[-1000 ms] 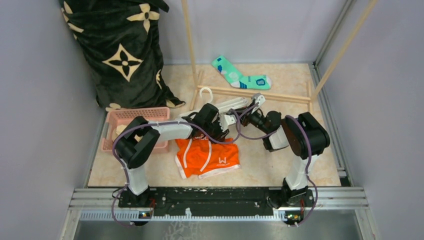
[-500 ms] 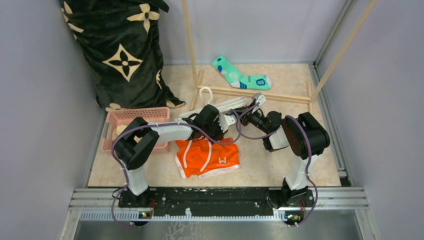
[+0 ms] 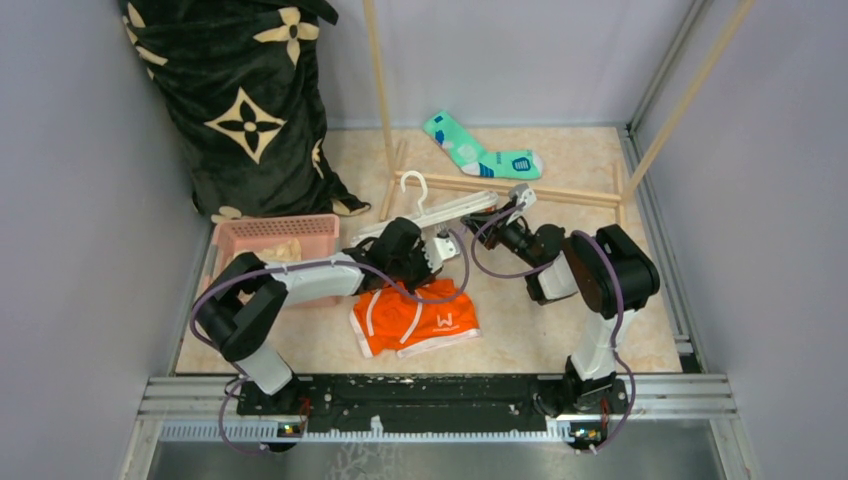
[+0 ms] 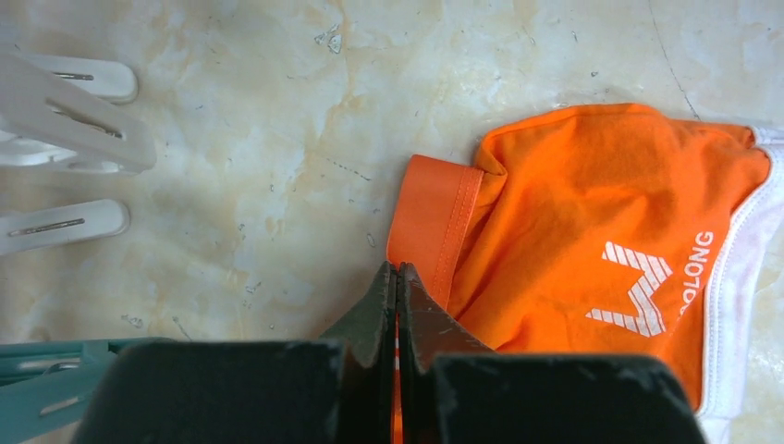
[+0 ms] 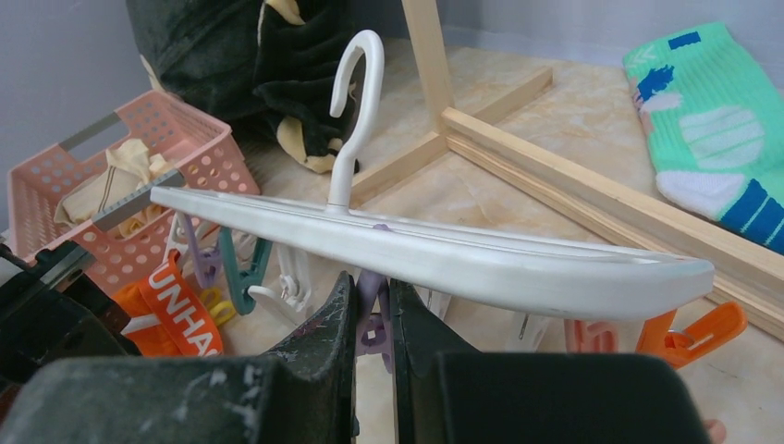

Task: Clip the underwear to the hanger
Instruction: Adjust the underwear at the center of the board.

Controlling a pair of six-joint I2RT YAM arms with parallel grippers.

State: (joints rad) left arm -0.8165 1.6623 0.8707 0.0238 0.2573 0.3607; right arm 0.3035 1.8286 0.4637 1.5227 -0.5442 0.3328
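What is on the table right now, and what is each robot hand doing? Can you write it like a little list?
left gripper: shut on the waistband edge of the orange underwear
right gripper: shut on a lilac clothespin under the white hanger
underwear: lying on the table, not yet clipped
hanger: hook up, clothespins dangling below
teal sock: far side, behind the wooden rack
pink basket: left side, cream cloth inside

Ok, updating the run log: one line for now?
left gripper shut on underwear | right gripper shut on hanger | underwear unclipped
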